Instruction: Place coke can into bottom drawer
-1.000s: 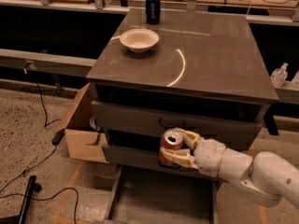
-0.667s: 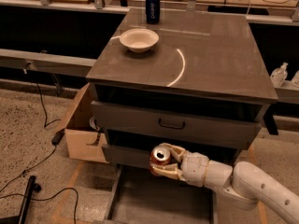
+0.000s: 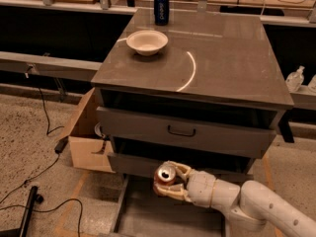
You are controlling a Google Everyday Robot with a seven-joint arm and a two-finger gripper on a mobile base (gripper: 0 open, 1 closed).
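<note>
The coke can (image 3: 165, 176), red-orange with a silver top, is held in my gripper (image 3: 170, 180), whose pale fingers (image 3: 180, 169) close around it from the right. The can hangs just above the back part of the open bottom drawer (image 3: 148, 216), a wide shallow grey tray pulled out at the foot of the cabinet. My white arm (image 3: 256, 206) reaches in from the lower right.
The grey cabinet top (image 3: 222, 58) carries a white bowl (image 3: 147, 42) and a dark blue can (image 3: 161, 8). Two upper drawers sit slightly open, one with a black handle (image 3: 181, 132). A cardboard box (image 3: 86, 137) stands at the left. Cables lie on the floor.
My gripper with the coke can has moved left and down, from in front of the second drawer to just above the bottom drawer.
</note>
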